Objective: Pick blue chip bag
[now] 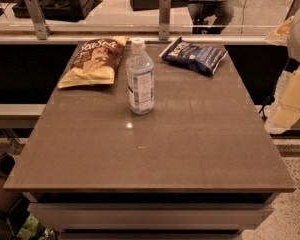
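Observation:
The blue chip bag (195,55) lies flat at the far right of the brown table (155,149); it is small, dark navy, with white lettering and pale stripes. My arm shows as pale blurred shapes at the right edge of the view, beyond the table's right side. My gripper (286,115) is around the middle of those shapes. It hangs off the table, to the right of the bag and nearer to me, well apart from it. Nothing is seen in it.
A clear water bottle (140,79) stands upright in the middle of the table's far half. A larger brown-and-yellow chip bag (94,61) lies at the far left. A railing with metal posts (164,17) runs just behind the table's far edge.

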Controlling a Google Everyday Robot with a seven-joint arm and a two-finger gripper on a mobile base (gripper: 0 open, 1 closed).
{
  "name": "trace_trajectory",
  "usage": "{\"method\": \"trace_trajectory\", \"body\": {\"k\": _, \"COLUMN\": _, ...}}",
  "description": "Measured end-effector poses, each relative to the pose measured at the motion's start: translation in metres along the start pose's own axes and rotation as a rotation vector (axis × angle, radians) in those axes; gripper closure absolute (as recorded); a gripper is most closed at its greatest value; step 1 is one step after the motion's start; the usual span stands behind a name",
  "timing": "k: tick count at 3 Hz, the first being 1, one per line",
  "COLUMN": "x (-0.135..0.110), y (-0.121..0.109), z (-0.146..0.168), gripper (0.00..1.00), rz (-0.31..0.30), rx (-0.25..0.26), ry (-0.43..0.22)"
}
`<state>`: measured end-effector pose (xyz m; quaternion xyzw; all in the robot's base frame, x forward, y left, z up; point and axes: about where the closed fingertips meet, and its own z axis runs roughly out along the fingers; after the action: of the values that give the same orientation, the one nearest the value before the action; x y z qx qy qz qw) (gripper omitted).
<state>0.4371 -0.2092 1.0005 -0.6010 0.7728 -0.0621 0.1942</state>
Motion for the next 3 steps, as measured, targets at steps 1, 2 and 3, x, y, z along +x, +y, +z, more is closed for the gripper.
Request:
{"method": "trace_trajectory", "body": {"k": 1, "x": 0.0, "y": 0.0, "z": 0.0, "gripper": 0.0, "rz": 0.0, "rx": 0.0, "ry": 0.0}}
{"method": "trace_trajectory", "body": {"k": 2, "x": 0.003, "y": -0.025, "z": -0.002, "gripper": 0.0, "rz": 0.037, "rx": 0.047, "ry": -0.018}}
{"method": "trace_trajectory", "body": {"k": 3, "x": 0.006, "y": -0.059, "z": 0.001, "gripper": 0.0, "rz": 0.099, "rx": 0.132, "ry": -0.058}}
